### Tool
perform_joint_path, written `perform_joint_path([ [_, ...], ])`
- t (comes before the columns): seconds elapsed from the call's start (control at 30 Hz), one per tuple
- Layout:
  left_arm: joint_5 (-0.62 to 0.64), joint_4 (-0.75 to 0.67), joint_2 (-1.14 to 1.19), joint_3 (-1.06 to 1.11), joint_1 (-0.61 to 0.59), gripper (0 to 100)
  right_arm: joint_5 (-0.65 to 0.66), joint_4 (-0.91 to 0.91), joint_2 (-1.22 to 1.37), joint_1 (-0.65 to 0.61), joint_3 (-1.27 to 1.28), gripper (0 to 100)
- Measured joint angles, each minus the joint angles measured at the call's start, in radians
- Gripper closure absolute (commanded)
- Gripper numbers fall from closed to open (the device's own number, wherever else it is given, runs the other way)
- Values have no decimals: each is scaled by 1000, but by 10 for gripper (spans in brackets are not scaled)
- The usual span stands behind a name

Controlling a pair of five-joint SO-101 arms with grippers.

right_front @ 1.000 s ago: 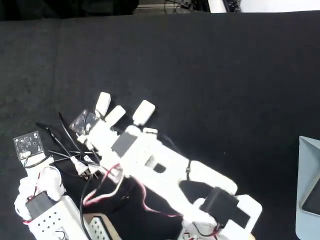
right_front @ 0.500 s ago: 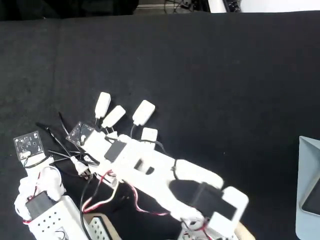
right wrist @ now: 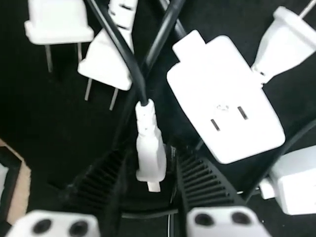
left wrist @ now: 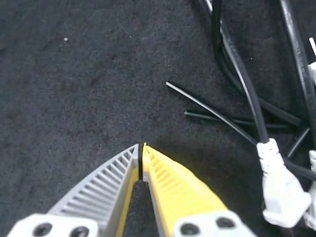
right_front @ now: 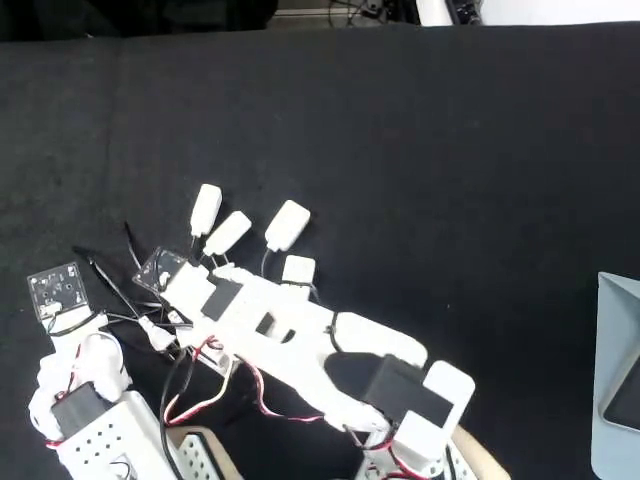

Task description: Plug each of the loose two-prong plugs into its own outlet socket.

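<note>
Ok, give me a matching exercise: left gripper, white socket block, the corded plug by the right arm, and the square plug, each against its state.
Things:
1. left gripper
2. socket block
3. corded plug
4. square plug

States:
A. between the open jaws of the right gripper
B. jaws shut over bare cloth
C. both prongs showing, plugged into nothing
D. two slots empty

Pairs: 1-B, 2-D, 3-A, 4-C

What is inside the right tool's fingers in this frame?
A white plug on a black cord lies between the right tool's fingers, with thin dark gaps on either side. A flat prong can be seen, sticking out past the end of the plug's own body.
</note>
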Motion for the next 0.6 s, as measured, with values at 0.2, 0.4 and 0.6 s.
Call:
perform_joint_path([
  [0.2,0,0,0,0,0,970,2,0,0,8,0,987],
  [0.4,0,0,0,0,0,970,2,94,-121,63,0,987],
  [0.6,0,-14,0,-84,2,970,2,152,-396,118,26,987],
])
